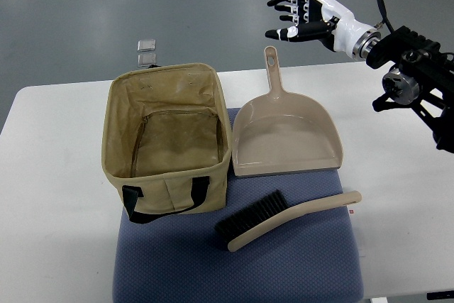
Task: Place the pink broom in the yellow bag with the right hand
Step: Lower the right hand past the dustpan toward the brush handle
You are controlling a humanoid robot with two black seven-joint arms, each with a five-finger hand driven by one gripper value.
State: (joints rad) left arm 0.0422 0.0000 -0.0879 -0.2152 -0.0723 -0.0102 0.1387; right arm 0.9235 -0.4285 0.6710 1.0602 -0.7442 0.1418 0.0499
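Broom (284,218): beige/pinkish-tan handle, black bristles, lying flat on blue mat (298,267) at front of white table (57,175), handle end pointing right, bristles toward the bag. Bag (167,147) is tan-yellow fabric w/ black straps, upright, mouth open, just left of broom. Matching dustpan (287,136) behind broom, beside bag. Right hand (306,18) raised past the table's far edge, fingers spread, holding nothing, well apart from broom.
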